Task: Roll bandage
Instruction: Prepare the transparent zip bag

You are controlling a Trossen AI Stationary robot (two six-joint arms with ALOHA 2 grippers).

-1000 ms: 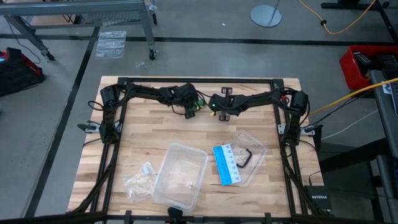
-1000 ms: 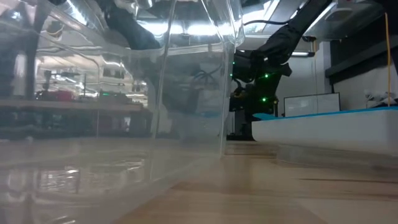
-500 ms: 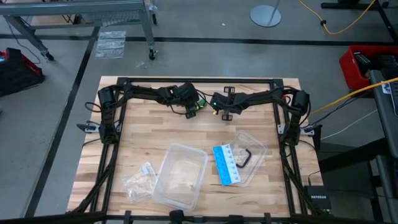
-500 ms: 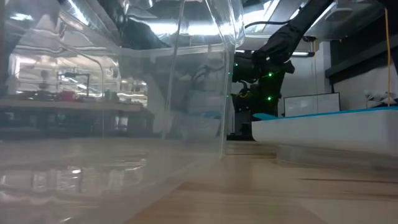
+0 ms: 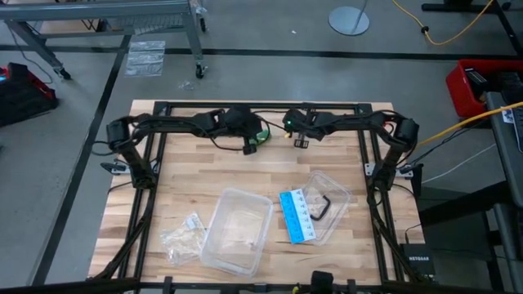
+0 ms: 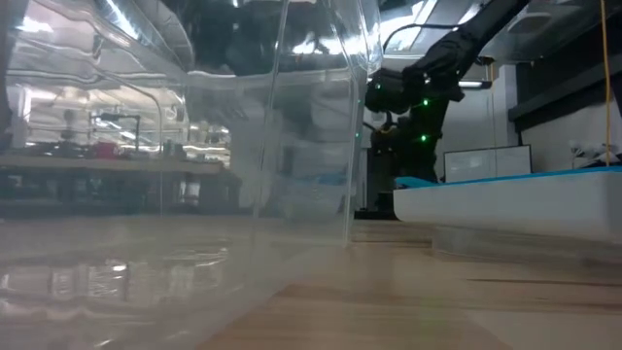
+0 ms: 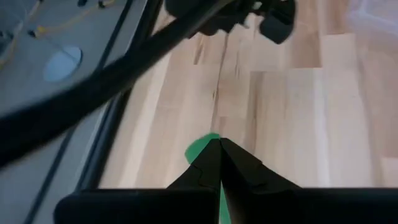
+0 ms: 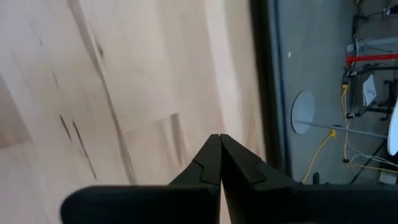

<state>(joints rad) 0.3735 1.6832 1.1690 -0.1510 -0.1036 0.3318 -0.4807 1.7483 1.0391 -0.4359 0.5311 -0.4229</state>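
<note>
The bandage point(image 5: 261, 135) shows as a small bright green piece of soft fabric near the table's far edge, in the middle. My left gripper point(image 5: 253, 141) is shut on nothing, above it. In the left wrist view only a green patch point(image 7: 200, 149) shows beside the shut fingertips point(image 7: 219, 142); the rest is hidden behind the fingers. My right gripper point(image 5: 299, 140) hangs a short way to the right of the bandage, shut point(image 8: 219, 138) with nothing between its fingers, above bare wood. My left gripper has nothing between its two fingers, and a bit of the green bandage shows beyond the tips. The fingers slant down toward the table. The bandage is on the table top; the fingers hide its shape.
A clear plastic box point(image 5: 237, 230) stands near the front middle. To its right a clear lid point(image 5: 337, 196) carries a blue-and-white card point(image 5: 297, 215) and a small black hook point(image 5: 324, 206). A crumpled clear wrapper point(image 5: 184, 237) lies at the front left. Bare wood lies between these and the grippers.
Both arms have risen and drawn back toward the table's far edge. My left gripper has stayed shut and risen empty, leaving the green bandage on the wood. My right gripper, still shut, has swung a little to the right, away from the bandage.
</note>
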